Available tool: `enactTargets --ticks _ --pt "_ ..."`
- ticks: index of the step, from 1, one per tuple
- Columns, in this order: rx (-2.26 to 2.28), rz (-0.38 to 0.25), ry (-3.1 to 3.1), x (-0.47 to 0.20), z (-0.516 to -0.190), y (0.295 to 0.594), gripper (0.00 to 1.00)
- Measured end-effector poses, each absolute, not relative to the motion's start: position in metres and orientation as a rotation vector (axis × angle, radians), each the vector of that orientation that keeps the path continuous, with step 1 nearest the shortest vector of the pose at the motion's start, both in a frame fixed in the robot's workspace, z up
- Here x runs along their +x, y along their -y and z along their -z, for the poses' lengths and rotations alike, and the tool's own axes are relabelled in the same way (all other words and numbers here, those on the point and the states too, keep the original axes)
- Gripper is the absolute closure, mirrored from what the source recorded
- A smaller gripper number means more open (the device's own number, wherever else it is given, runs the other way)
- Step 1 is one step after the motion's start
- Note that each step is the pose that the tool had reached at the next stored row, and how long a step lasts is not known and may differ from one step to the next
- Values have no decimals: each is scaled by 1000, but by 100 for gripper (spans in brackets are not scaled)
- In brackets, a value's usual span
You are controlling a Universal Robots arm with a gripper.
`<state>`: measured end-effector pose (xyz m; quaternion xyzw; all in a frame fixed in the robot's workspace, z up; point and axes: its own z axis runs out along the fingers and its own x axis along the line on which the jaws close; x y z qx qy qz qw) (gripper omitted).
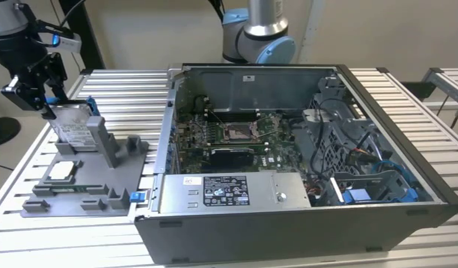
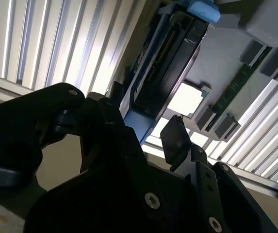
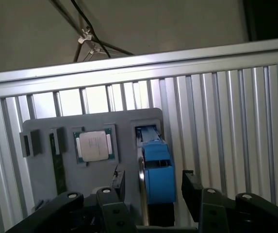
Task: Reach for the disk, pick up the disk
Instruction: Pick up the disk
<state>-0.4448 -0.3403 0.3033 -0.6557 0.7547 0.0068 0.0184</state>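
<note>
disk point(image 1: 71, 131): dull silver metal, blue plastic sides
table point(image 1: 124, 89): shiny ribbed metal
tray point(image 1: 95, 176): dull grey plastic
gripper point(image 3: 153, 183): dull black

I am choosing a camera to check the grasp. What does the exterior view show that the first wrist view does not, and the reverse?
Exterior view: the open computer case beside the grey fixture, and the upright disk's labelled face. First wrist view: the disk's blue-railed edge between the open tool's fingers, a gap on each side, and cables beyond the table. Shared: disk, tool, fixture, processor chip, table.
</note>
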Motion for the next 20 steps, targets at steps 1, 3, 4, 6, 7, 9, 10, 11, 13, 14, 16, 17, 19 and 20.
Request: enactTargets --ticks 1,3,4,6,7,9,10,11,13,14,16,17,19,20 --pt "-2036 -21 -2343 -445 -301 340 0" --pt "-2038 -21 -2343 -445 -298 340 0" --pt "-2038 -21 -2342 -445 -296 340 0" --pt "-2040 -22 -2341 -445 -293 340 0" --pt "-2041 -22 -2341 -445 -291 340 0" --pt "-2043 -23 -2339 -445 -287 340 0" --pt "-2044 -23 -2339 -445 -285 340 0" --pt "-2045 -23 -2338 -445 -283 340 0" --pt "-2048 -23 -2336 -445 -280 340 0" --pt "-2049 -24 -2335 -445 -278 340 0" --pt "-2051 -24 -2333 -445 -274 340 0" --pt "-2052 -24 -2332 -445 -272 340 0" --pt "-2053 -24 -2331 -445 -269 340 0" --pt "-2054 -24 -2330 -445 -267 340 0"
